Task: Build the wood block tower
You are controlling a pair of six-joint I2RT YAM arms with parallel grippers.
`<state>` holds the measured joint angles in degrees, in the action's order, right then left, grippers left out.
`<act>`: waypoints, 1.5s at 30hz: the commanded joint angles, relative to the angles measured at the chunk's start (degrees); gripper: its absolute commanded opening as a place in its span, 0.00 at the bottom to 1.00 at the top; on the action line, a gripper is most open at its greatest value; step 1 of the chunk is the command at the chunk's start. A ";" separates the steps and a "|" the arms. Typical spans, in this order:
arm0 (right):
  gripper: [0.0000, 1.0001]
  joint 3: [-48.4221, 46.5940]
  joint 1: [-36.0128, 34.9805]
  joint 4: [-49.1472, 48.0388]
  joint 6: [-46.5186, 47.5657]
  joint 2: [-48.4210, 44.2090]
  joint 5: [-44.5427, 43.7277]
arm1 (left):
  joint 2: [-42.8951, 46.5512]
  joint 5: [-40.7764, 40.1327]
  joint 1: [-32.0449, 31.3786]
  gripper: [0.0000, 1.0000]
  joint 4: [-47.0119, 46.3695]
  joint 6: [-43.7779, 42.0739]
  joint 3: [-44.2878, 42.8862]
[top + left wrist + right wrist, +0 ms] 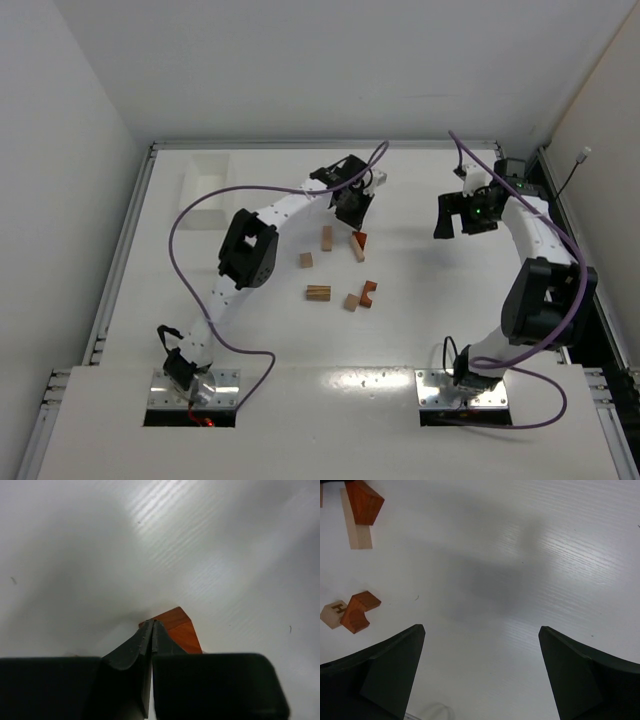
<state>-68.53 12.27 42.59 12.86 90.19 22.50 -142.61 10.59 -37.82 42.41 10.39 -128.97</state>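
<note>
The left arm [262, 235] stretches forward with its elbow raised; the left pincer [152, 628] points downward, jaws pressed together with nothing between them. The right arm [540, 290] arches forward; the right pincer [480, 632], well to the right of the left pincer, has its jaws spread wide and empty.

The wedge [359, 240] and arch block [369, 293] are reddish-brown, the other wood blocks [318, 293] light tan; the worktop [430, 310] is white, the fingers [390, 675] black, the cables [170, 240] purple.
</note>
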 commanded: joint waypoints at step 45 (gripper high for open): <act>0.79 1.21 -31.78 -9.81 -40.09 2.17 -22.32 | 34.85 -52.69 2.22 0.90 -3.75 15.35 22.27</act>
<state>-65.93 -17.56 35.97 -18.74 89.52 7.75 -107.57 -34.24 -37.69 34.37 21.19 -104.36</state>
